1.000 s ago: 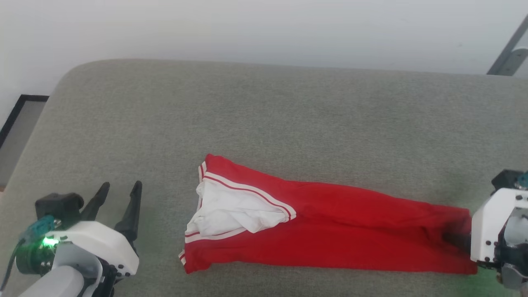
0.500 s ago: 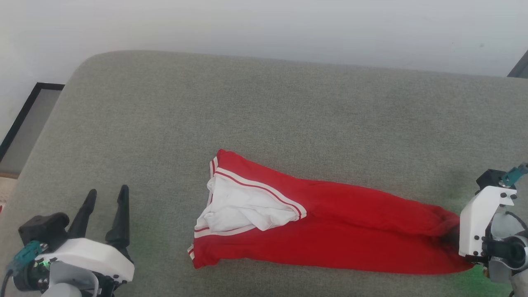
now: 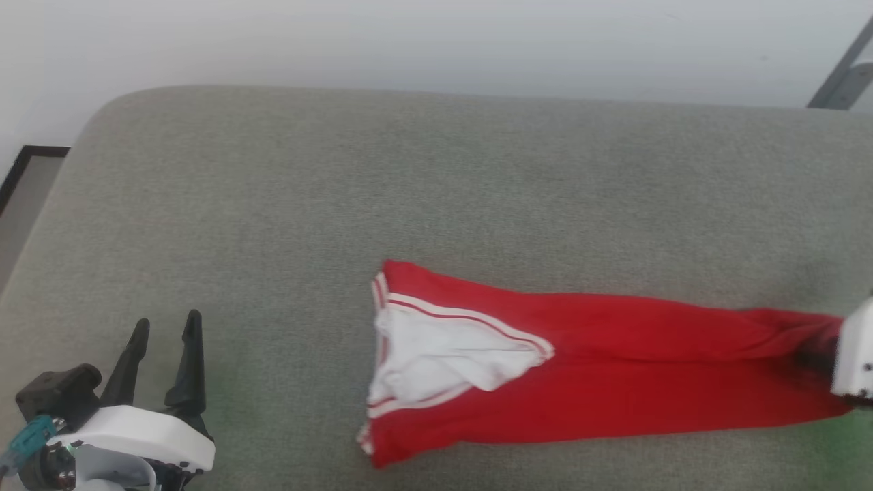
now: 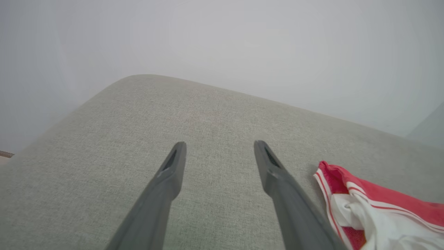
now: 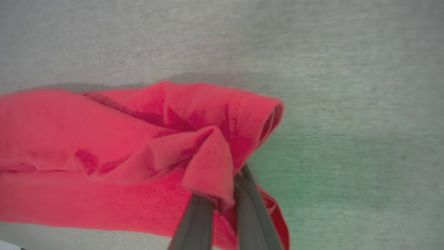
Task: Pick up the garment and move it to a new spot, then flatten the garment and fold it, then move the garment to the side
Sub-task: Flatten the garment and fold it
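Lying drawn out in a long, narrow band across the near right part of the grey woven-fabric padded surface (image 3: 409, 191) is the red jersey-style T-shirt (image 3: 614, 368). Its white sleeve cloth and red-and-white striped trim are bunched at the end nearer my left side. The far end of the shirt is at my right hand (image 5: 223, 194), whose two dark fingers are closed on a crumpled fold of red cloth. The fold drapes over the fingertips and hides them, and the cloth around it is rumpled and rolled into a loose tube. In the head view only that hand's white housing shows, at the right edge, touching the shirt's end.

My left hand (image 3: 168, 324) sits at the lower left, well apart from the shirt's striped end. Its fingers are spread with nothing between them — just bare grey fabric beneath. A green glow (image 5: 312, 166) tints the surface beside my right hand.

Beyond the surface's rounded far edge stands a white wall (image 3: 436, 41). A dark-framed panel (image 3: 20, 170) shows at the left, and a grey metal strut (image 3: 842, 71) crosses the upper right corner.
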Robot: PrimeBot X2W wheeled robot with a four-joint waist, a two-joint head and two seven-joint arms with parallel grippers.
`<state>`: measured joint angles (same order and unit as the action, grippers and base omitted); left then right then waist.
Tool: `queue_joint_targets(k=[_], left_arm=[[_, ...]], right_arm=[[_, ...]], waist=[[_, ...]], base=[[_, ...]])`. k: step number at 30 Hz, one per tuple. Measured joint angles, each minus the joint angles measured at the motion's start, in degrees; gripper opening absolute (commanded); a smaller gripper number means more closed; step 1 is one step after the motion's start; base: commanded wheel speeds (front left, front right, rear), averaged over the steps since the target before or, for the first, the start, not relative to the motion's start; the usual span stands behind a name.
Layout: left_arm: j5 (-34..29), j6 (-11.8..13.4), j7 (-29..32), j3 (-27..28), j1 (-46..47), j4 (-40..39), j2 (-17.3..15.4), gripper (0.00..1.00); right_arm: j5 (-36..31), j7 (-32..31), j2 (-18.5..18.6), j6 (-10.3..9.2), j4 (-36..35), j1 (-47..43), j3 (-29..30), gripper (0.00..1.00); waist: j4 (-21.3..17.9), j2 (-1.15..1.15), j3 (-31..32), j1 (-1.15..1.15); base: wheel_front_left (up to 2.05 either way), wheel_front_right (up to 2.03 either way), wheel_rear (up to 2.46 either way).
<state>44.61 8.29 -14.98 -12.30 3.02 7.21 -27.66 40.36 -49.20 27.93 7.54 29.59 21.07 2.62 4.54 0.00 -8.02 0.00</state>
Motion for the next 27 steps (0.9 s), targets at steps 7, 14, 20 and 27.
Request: queue_joint_targets(k=[7, 14, 20, 27], left_arm=[[-1.7, -1.6, 0.0, 0.9, -0.1, 1.0, 1.0, 1.0], [-2.5, -2.5, 0.0, 1.6, 0.7, 2.1, 1.7, 1.0], [-2.8, -2.9, 0.0, 2.3, 0.7, 2.5, 2.1, 1.0], [-3.2, -3.3, 0.0, 2.8, 0.4, 2.5, 2.3, 1.0]], right_arm=[[-1.9, 1.9, 4.9, 0.0, 5.8, 3.4, 3.1, 0.0], [-4.0, 4.3, 6.3, 0.0, 10.8, 6.3, 3.9, 0.0], [-1.2, 3.5, 5.0, -0.04, 7.4, 6.5, 1.3, 0.0], [6.9, -2.1, 2.8, -0.04, -5.2, 4.5, -3.1, 0.0]], waist=[[-1.7, 0.0, -1.0, 0.0], [-2.7, 0.0, -1.6, 0.0], [-3.5, 0.0, -1.4, 0.0], [-4.4, 0.0, -0.6, 0.0]], base=[[0.0, 0.0, 0.0], [0.0, 0.0, 0.0], [0.0, 0.0, 0.0], [0.0, 0.0, 0.0]])
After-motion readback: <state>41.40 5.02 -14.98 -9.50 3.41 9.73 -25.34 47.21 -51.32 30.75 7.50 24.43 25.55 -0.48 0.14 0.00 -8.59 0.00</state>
